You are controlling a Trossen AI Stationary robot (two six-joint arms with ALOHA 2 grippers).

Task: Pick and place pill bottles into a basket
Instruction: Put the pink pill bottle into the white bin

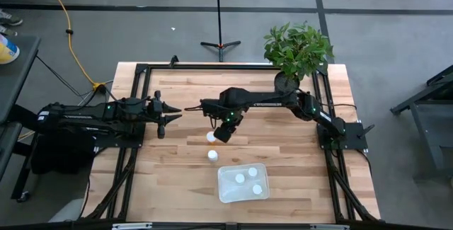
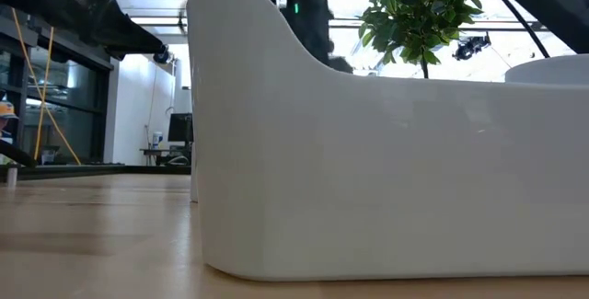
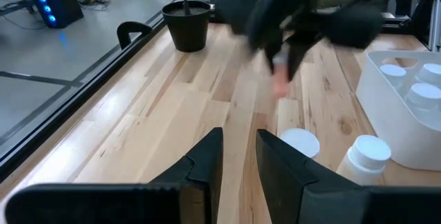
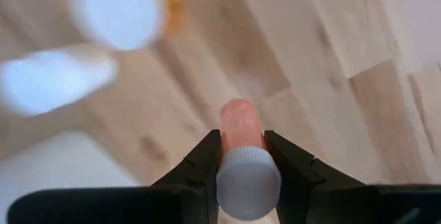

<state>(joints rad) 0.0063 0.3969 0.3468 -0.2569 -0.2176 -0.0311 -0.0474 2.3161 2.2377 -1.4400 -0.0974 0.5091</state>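
My right gripper (image 1: pixel 225 129) hangs over the middle of the table, shut on a small orange-tinged pill bottle (image 4: pixel 239 124) with a white cap. Two more white-capped bottles (image 1: pixel 211 137) (image 1: pixel 213 155) stand upright on the wood just beside and nearer than it. The translucent white tray (image 1: pixel 228 190) lies near the front edge with three bottles (image 1: pixel 246 178) standing in it. My left gripper (image 1: pixel 172 114) waits at the table's left, narrowly open and empty; its fingers show in the left wrist view (image 3: pixel 240 156). My right gripper pinches the bottle's white cap (image 4: pixel 248 181) between its two fingers, one on each side. The fingers come from above, pointing down. The orange body (image 3: pixel 279 79) hangs below the fingertips, upright and clear of the table.
A black pot (image 3: pixel 187 24) with a green plant (image 1: pixel 297 49) stands at the table's far right corner. Black frame rails (image 1: pixel 138 110) run along the table's left and right sides. Bare wood lies between the two arms and left of the tray.
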